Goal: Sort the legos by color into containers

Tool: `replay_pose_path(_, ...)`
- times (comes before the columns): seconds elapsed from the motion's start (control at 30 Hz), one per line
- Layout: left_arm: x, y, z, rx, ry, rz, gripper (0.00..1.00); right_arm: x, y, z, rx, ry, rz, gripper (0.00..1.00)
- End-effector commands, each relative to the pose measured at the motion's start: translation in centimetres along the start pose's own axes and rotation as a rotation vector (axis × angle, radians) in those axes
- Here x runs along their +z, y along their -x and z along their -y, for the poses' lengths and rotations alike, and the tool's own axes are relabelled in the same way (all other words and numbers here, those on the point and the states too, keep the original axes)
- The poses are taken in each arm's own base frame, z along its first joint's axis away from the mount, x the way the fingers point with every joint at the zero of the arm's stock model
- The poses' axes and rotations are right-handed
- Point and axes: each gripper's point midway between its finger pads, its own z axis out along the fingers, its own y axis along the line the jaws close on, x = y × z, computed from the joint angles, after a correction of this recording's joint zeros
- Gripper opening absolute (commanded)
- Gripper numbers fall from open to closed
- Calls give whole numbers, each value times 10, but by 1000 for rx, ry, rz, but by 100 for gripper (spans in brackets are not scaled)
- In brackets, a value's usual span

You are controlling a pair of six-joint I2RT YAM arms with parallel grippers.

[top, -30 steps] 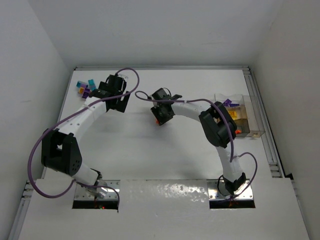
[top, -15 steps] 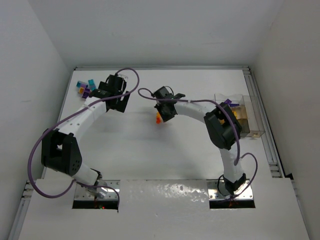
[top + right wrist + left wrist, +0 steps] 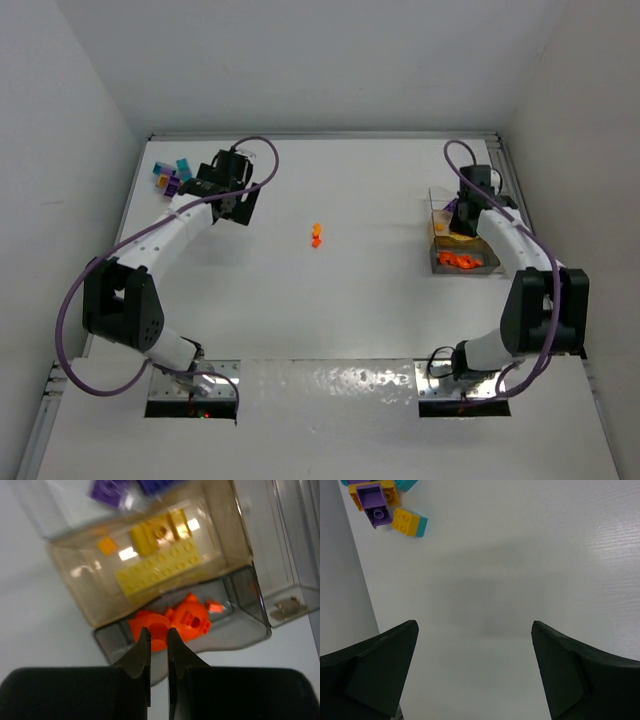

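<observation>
Drop-off step: right fingers (image 3: 158,630) narrow over clear plastic orange-brick bin (image 3: 250,625); whether they hold anything is unclear. Left fingers (image 3: 474,630) wide. Next likely: fetch stray orange brick (image 3: 316,236) on white table (image 3: 350,300).

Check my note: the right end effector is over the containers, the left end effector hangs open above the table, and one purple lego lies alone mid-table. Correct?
One detail is wrong. The lone lego mid-table is orange, not purple, as the top external view shows. The rest holds: the right end effector is over the containers, and the left end effector hangs open above the table.
</observation>
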Motion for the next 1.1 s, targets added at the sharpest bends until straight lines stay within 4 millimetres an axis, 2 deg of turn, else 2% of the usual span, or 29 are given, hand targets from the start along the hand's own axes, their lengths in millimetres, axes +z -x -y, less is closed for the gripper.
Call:
replay_pose_path(0.0,-1,11,-3,-18,7,37,95,7,-31,31,118,-68,-75,0)
replay_pose_path(0.13,-3,11,-3,-17,6,36,95,11,-40,42,140,-95,-88,0)
replay_pose_path(0.4,-5,10,-5,-8,6,37,95,23,-51,38,147,-96,-125,0)
replay_pose_path(0.47,-6,9,-5,-5,4,37,95,24,-48,38,140,-97,-123,4)
replay_pose_path(0.53,-7,9,-6,2,5,38,95,24,-49,40,134,-106,-129,12)
replay_pose_path(0.57,-8,10,-7,2,9,41,95,24,-46,40,133,-111,-123,28)
replay_pose_path(0.67,-12,11,-13,9,30,45,95,20,-41,44,116,-121,-109,45)
replay_pose_path(0.77,-13,11,-16,13,44,45,95,15,-34,48,109,-131,-79,51)
replay_pose_path(0.93,-14,13,-16,9,45,49,95,5,-15,51,65,-129,-34,54)
replay_pose_path(1.03,-16,17,-19,-1,55,56,95,-3,1,38,9,-62,6,45)
replay_pose_path(1.07,-17,19,-21,-3,60,59,95,-7,7,28,-16,-20,22,44)
